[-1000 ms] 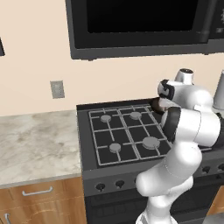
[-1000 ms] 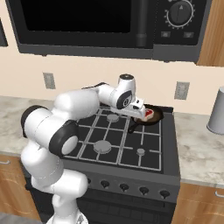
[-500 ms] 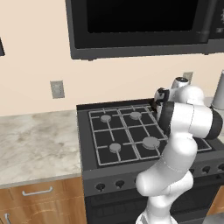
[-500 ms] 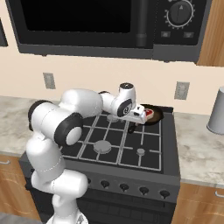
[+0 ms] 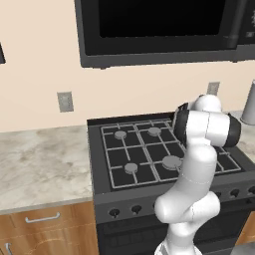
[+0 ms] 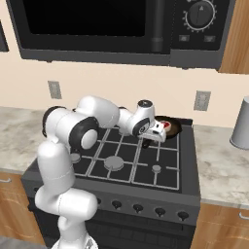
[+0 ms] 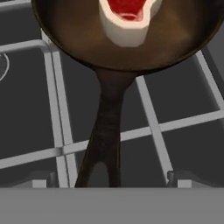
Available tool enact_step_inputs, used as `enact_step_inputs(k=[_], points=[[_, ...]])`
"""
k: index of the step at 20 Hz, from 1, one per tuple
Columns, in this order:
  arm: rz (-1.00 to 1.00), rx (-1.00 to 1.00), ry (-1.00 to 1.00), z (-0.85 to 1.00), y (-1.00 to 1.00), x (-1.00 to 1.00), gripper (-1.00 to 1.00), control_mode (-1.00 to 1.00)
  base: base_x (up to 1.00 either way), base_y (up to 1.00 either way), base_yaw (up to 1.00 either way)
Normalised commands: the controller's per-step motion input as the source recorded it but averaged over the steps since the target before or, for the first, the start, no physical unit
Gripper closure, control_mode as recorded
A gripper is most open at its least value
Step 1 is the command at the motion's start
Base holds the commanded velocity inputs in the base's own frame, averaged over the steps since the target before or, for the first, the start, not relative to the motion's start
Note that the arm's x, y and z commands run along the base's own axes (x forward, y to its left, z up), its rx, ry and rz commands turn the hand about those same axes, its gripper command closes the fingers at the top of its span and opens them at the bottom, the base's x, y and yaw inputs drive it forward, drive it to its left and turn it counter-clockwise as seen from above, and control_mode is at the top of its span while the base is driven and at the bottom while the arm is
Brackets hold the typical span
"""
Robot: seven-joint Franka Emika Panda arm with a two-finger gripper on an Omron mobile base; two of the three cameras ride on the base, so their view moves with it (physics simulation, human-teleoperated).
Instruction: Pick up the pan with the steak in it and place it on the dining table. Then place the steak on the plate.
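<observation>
The end effector [image 6: 154, 137] is hanging spread wide, straddling the pan [image 7: 127, 35] handle. Gripping this far out is risking tilt, sliding the steak [image 7: 127, 15] off.

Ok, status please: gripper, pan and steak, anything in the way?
Gripper open, fingers either side of the pan handle, not closed. Steak in pan on the stove. Nothing in the way.

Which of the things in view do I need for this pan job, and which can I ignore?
Needed: the pan on the stove's back right burner, its handle, the steak inside it, the open pincer above the handle.

Ignore: microwave, grey canister, wall outlets, stove.
</observation>
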Motion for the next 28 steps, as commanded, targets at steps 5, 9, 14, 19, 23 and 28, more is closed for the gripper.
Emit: enact_step_inputs(k=[5,9,14,19,23,28], points=[[0.00,0.00,0.00,-0.27,-0.01,0.27,-1.00,-1.00,0.00,0.00,0.00],[0.00,0.00,0.00,-0.24,0.00,0.28,-1.00,-1.00,0.00,0.00,0.00],[0.00,0.00,0.00,-0.27,0.00,0.24,-1.00,-1.00,0.00,0.00,0.00],[0.00,0.00,0.00,-0.10,0.00,0.07,1.00,-1.00,0.00,0.00,0.00],[-0.03,0.00,-0.01,0.12,0.00,0.01,1.00,-1.00,0.00,0.00,0.00],[-0.03,0.00,-0.03,0.56,0.00,-0.04,1.00,-1.00,0.00,0.00,0.00]])
